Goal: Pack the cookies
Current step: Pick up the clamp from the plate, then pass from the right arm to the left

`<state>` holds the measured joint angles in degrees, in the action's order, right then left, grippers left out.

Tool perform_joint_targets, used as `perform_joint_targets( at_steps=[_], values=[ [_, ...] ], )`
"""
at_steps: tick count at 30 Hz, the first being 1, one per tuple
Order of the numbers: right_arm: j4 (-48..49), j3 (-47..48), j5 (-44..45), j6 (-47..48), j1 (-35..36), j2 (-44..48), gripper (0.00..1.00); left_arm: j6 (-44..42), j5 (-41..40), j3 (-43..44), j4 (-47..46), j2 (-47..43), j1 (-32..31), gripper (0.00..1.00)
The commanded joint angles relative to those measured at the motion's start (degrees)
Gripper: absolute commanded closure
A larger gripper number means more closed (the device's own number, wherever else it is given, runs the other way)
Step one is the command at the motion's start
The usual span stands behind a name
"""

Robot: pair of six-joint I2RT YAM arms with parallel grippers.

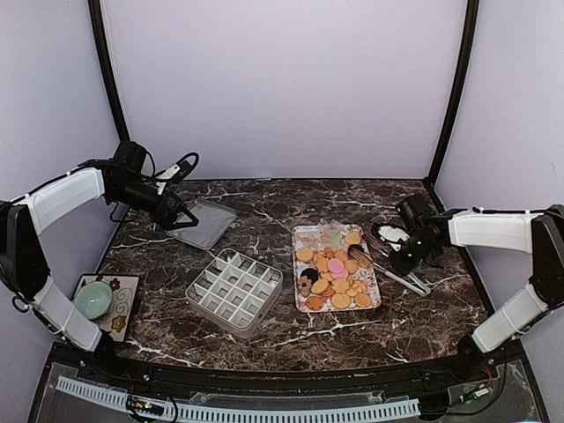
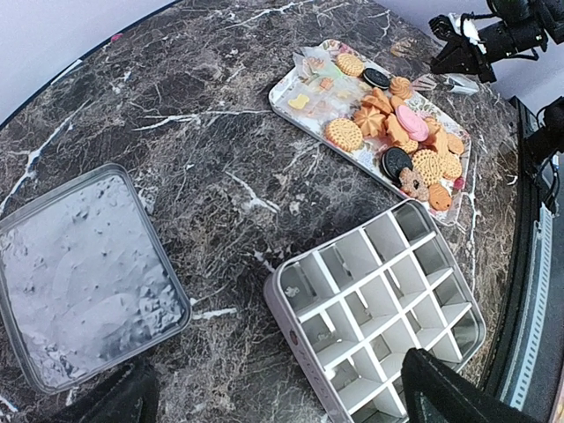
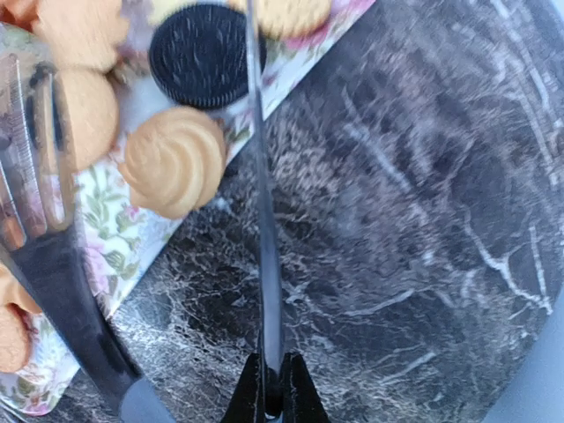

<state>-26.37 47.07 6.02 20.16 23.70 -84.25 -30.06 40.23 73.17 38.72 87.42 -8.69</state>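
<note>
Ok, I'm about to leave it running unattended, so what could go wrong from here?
1. The right gripper seems to pinch only one thin arm of the tongs; they might twist or slip.
2. The swirl cookie lies at the edge of the tray; a nudge could push it onto the table.
3. The cookies overlap, so lifting one may drag others.

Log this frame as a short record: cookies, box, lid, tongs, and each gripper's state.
cookies: all piled on the floral tray, none packed
divided box: every compartment empty, left of the tray
lid: flat on the table, behind and left of the box
tongs: at the tray's right edge, tips over the cookies
left gripper: open, empty, above the lid and box
right gripper: shut on one arm of the tongs
</note>
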Motion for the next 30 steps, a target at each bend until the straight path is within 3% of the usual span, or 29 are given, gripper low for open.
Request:
perform_joint_targets(
  at_steps=[1, 6, 13, 18, 21, 24, 30],
  values=[
    [0.6, 3.2, 2.2, 0.6, 2.0, 4.7, 1.00, -1.6, 1.8, 1.7, 2.8, -0.7, -0.9, 0.01],
    [-0.5, 6.3, 1.7, 0.2, 5.5, 7.5, 1.00, -2.3, 3.8, 5.3, 5.7, 0.2, -2.9, 0.01],
    [0.4, 16.6, -1.3, -6.7, 14.6, 1.7, 1.00, -5.8, 8.1, 10.2, 8.7, -0.3, -10.3, 0.01],
    [-4.6, 27.6, -3.5, -11.1, 21.0, -7.1, 1.00, -15.3, 1.6, 14.9, 17.3, 1.0, -16.4, 0.04],
    [-9.0, 35.4, -3.7, -12.8, 24.5, -13.0, 1.00, -20.7, -3.3, 18.0, 22.3, 1.6, -20.2, 0.12],
    [-11.2, 40.9, -4.3, -12.8, 28.4, -17.7, 1.00, -22.9, -6.1, 19.5, 23.8, 2.0, -23.4, 0.20],
    [-13.2, 48.1, -5.9, -12.3, 32.0, -22.9, 1.00, -24.5, -8.3, 18.5, 21.6, 0.5, -26.2, 0.22]
  ],
)
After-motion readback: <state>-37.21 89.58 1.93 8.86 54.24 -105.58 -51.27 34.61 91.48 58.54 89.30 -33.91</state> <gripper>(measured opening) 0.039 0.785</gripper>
